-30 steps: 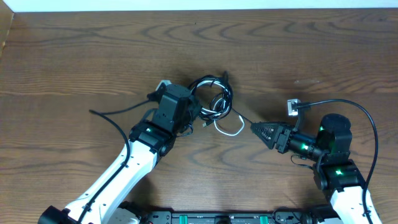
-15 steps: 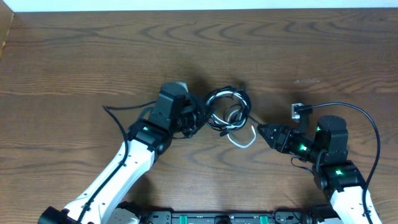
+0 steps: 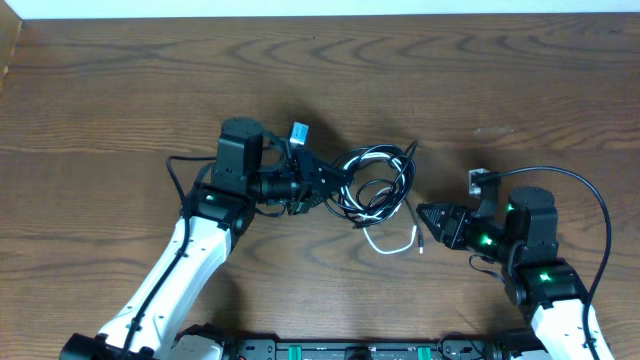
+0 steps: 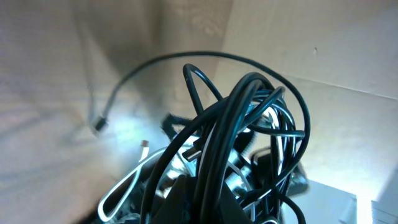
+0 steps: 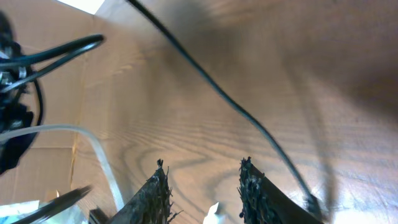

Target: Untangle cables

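Left jaws behind cables (image 4: pixel 236 124) (blurred, close)

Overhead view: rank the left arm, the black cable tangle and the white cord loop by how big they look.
1. left arm
2. black cable tangle
3. white cord loop
None look alike in size.

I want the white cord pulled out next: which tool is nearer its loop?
Right. The right tool is open just beside the white cord loop. The left tool is farther, beyond the tangle, shut on the black cables.
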